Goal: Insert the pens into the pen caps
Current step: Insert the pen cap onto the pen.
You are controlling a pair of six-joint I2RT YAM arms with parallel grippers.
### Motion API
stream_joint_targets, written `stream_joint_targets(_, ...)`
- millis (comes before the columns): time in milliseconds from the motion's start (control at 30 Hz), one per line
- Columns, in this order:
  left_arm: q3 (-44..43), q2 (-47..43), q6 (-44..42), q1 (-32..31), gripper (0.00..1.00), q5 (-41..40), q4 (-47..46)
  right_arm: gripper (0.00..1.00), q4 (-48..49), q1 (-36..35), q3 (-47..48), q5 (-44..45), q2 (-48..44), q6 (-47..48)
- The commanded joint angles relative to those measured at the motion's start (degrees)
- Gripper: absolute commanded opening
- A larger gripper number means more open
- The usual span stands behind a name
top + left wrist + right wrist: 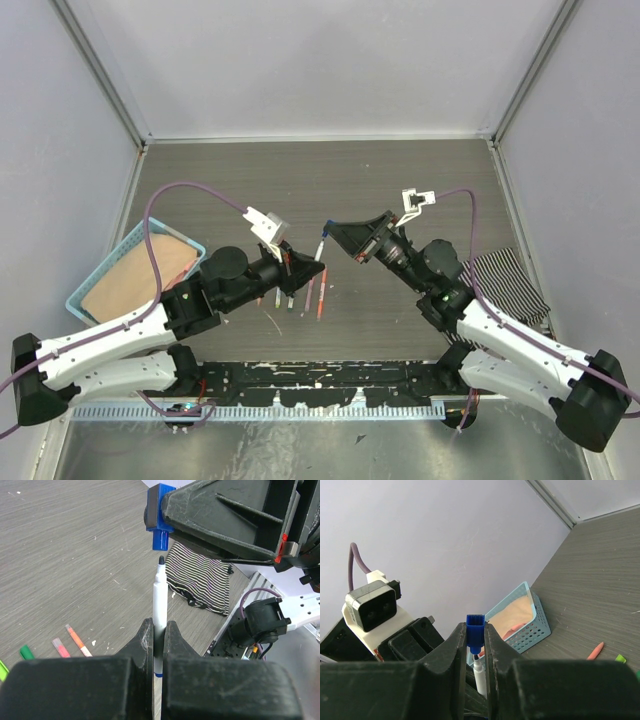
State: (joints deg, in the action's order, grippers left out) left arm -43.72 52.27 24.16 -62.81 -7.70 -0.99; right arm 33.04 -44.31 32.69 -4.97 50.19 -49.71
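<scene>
Judging the line-up first: my left fingers (pixel 146 642) are pinched narrow on the white-barrelled pen (pixel 160 600), which stands straight out of them with its dark tip leading. Directly ahead along that long axis, just beyond the tip with a small gap in the left wrist view, is the blue cap (pixel 159 517). My right fingers (pixel 457 652) are clamped on it, and its mouth faces the pen. Both are held in the air between the arms, above the table (pixel 75 555). From the right wrist view I cannot tell whether the tip has entered. I'd close the gap straight along the barrel.
</scene>
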Motion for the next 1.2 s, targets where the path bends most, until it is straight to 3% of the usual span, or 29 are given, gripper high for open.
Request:
stream_joint_targets(0, 0.14, -0.53, -0.58, -0.21, 0.00, 0.06, -1.74, 0.01, 3.46, -0.24, 2.92, -1.35, -0.27, -0.07)
stream_joint_targets(1167, -0.23, -0.81, -0.94, -0.24, 0.00, -1.26, -0.68, 0.01, -1.13, -0.16, 3.69, -4.92, -1.07, 1.12)
